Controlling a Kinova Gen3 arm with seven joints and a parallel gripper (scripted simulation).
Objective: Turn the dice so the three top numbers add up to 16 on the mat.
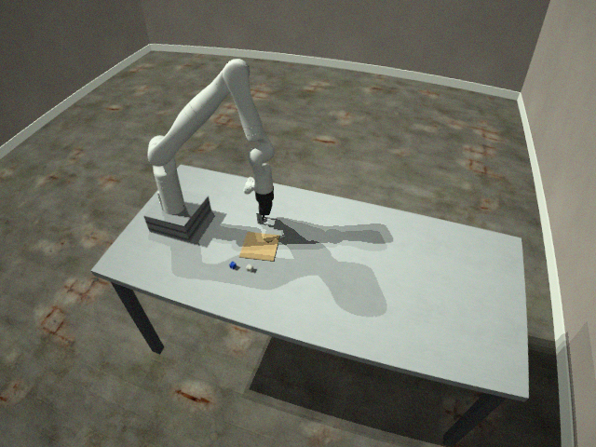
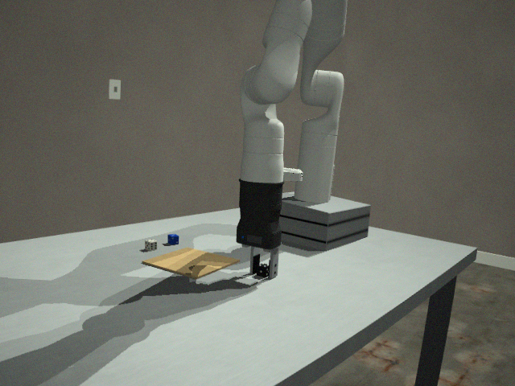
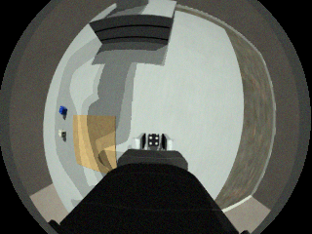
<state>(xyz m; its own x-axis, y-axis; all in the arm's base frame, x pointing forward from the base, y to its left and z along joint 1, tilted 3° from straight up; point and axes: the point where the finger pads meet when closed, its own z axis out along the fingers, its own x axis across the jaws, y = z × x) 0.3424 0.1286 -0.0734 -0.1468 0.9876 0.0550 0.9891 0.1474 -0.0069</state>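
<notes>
Grey worktop (image 2: 340, 299) fills the room's middle, with a stepped grey pedestal (image 2: 328, 224) at its far side carrying the white arm (image 2: 265, 125). One tan mat (image 2: 189, 261) lies on the worktop between the dice. Three dice are in sight, none of them on the mat. One blue die (image 2: 173, 239) and one white die (image 2: 150, 244) sit close together beyond the mat's far edge, well apart from the hand. One black die (image 2: 261, 270) with white pips rests on the worktop just beside the mat's near-right corner.

From the pedestal, the arm rises, bends over at the elbow and drops its last segment straight down. The black hand (image 2: 261, 265) points vertically at the worktop, fingertips almost at the surface. Its two fingers (image 2: 273, 264) straddle the black die, one on each side. They stand parted, not clamped, and grip nothing; whether either finger touches the die cannot be made out. In the wrist view the black die (image 3: 154, 140) shows between the fingertips, mat (image 3: 92, 139) off to the left.
</notes>
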